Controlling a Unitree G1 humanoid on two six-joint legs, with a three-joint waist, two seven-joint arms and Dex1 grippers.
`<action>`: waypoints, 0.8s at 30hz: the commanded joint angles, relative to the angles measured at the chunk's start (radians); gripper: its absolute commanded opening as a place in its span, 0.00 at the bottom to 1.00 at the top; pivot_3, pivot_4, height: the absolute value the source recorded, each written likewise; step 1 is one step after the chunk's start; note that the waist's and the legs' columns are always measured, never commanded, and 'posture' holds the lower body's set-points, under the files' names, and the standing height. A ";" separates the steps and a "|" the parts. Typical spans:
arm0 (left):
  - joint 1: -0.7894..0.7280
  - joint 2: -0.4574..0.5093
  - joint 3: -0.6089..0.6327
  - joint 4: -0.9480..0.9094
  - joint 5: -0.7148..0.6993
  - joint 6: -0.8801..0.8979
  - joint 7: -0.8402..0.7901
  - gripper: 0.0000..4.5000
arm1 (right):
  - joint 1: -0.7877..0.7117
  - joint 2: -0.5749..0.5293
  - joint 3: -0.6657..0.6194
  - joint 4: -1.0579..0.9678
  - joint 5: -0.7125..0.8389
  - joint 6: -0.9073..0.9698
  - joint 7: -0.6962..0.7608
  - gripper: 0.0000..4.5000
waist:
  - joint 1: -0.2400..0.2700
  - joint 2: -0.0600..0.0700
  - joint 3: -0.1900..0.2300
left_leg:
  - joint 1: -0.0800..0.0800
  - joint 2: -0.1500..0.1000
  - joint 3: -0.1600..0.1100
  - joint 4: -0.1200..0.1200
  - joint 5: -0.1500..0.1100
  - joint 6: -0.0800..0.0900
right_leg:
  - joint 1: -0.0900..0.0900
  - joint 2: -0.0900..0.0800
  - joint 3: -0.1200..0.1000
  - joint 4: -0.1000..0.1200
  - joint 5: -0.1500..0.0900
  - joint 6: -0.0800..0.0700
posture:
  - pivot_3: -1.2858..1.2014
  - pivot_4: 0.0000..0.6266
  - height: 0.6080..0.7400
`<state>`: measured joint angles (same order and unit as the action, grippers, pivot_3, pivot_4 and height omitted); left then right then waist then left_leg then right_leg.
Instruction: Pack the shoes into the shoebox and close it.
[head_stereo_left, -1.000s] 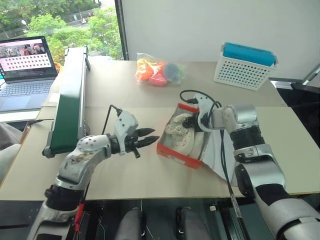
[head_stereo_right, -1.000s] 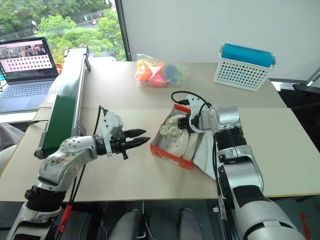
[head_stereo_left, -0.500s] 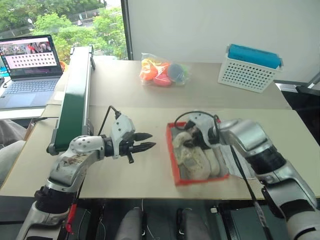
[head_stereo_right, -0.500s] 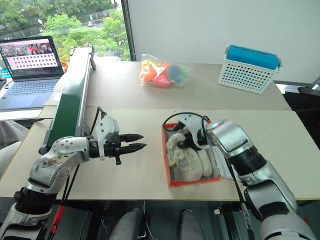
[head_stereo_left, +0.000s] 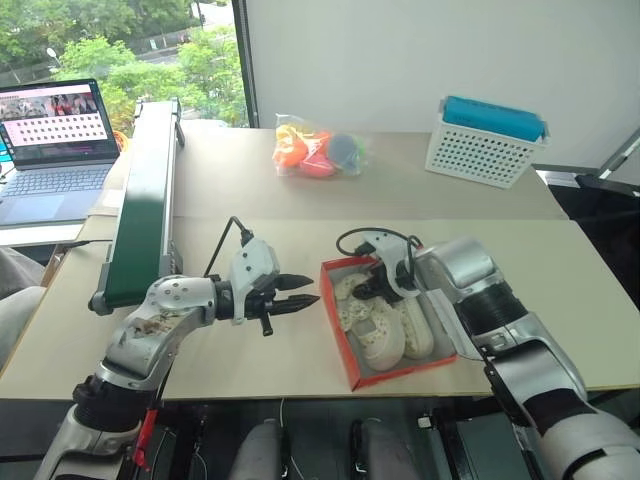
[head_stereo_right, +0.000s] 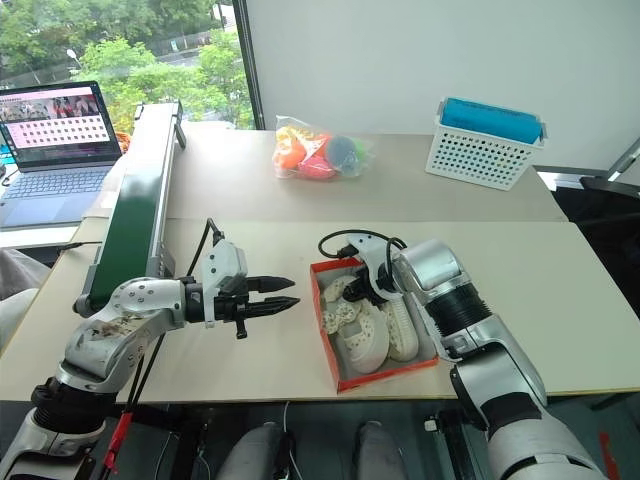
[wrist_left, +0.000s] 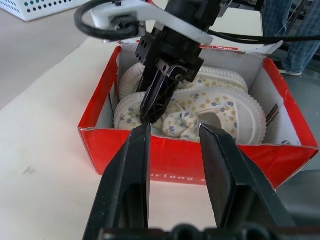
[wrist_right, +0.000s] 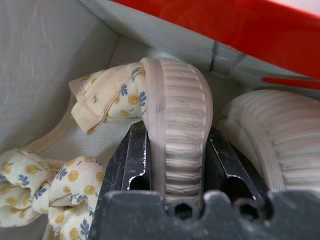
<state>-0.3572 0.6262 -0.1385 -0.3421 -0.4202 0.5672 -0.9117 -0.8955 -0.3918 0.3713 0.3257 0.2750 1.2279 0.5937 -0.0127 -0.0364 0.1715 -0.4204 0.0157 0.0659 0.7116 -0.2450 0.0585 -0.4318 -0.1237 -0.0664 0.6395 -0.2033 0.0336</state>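
Note:
The orange-red shoebox (head_stereo_left: 339, 326) lies open on the table in front of me. Both cream shoes (head_stereo_left: 386, 328) with small flower print lie inside it, side by side. My right gripper (head_stereo_left: 365, 291) reaches down into the far left corner of the box. In the right wrist view its fingers (wrist_right: 131, 162) press on both sides of one shoe's ribbed sole (wrist_right: 177, 115), and the other shoe (wrist_right: 270, 135) lies beside it. My left gripper (head_stereo_left: 300, 301) hovers just left of the box, open and empty, pointing at its red wall (wrist_left: 175, 155).
A green conveyor (head_stereo_left: 150, 200) runs along the left, with a laptop (head_stereo_left: 55, 140) beyond it. A bag of colourful toys (head_stereo_left: 318, 148) and a white perforated basket (head_stereo_left: 487, 140) stand at the back. A person's legs (wrist_left: 295, 30) are at the near side of the table.
The box was tipped up a second ago and now lies flat on the table. My right gripper has sunk deeper into it with the shoe. The left gripper has stayed put.

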 joint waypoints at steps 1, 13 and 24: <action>-0.022 -0.004 0.003 -0.015 0.011 -0.027 0.004 0.36 | 0.031 0.015 -0.052 0.039 -0.062 -0.053 -0.088 0.54 | 0.000 0.001 -0.001 | 0.000 0.000 0.000 0.000 0.000 0.000 | 0.000 0.000 0.000 0.000 0.000 0.000 | 0.52 0.24 0.69; -0.037 -0.015 -0.004 0.008 0.028 -0.035 -0.014 0.36 | -0.101 -0.062 -0.191 -0.238 -0.025 0.091 -0.114 0.98 | 0.004 0.008 0.003 | -0.015 -0.002 0.001 0.000 0.001 0.000 | -0.015 -0.002 0.001 0.003 0.004 -0.007 | 0.52 0.24 0.69; -0.072 -0.039 -0.028 0.055 0.041 -0.065 -0.037 0.36 | -0.084 -0.113 -0.481 -0.584 0.108 0.382 -0.095 0.98 | 0.001 0.008 0.003 | -0.023 -0.002 0.002 0.001 0.001 -0.001 | -0.024 -0.002 0.001 0.007 0.004 -0.007 | 0.52 0.24 0.69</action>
<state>-0.4119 0.5892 -0.1743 -0.2791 -0.3791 0.5287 -0.9398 -1.0026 -0.4884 -0.0193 -0.1275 0.3213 1.5747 0.4734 -0.0112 -0.0281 0.1747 -0.4434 0.0135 0.0673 0.7124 -0.2437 0.0579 -0.4560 -0.1252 -0.0657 0.6465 -0.1990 0.0268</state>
